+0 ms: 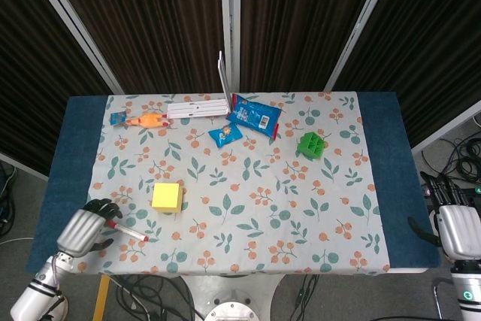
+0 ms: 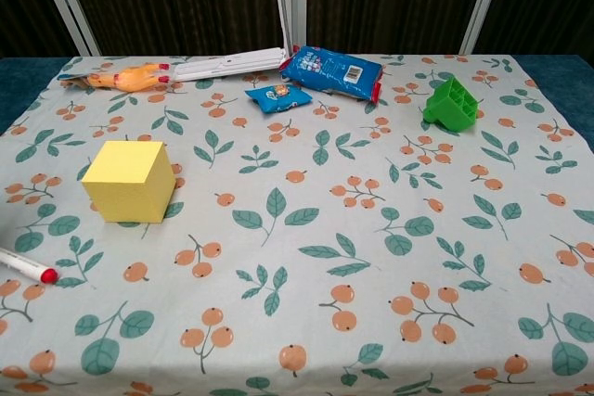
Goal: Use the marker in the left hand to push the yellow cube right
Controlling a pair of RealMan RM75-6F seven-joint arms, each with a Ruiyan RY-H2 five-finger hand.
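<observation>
The yellow cube (image 1: 167,196) (image 2: 129,181) stands on the floral cloth at the left of the table. A red-capped white marker (image 1: 127,231) (image 2: 26,266) lies flat on the cloth in front of and left of the cube. My left hand (image 1: 83,229) hovers at the marker's left end, its fingers (image 1: 102,206) and thumb arched apart on either side of the barrel, not closed on it. My right hand (image 1: 457,229) hangs off the table's right edge with its fingers apart and nothing in it. Neither hand shows in the chest view.
At the back lie an orange rubber chicken (image 1: 146,119), a white folded device (image 1: 199,109), a blue snack bag (image 1: 255,116) and a small blue packet (image 1: 225,134). A green block (image 1: 311,144) sits right of centre. Blue table edge (image 1: 71,186) borders the cloth.
</observation>
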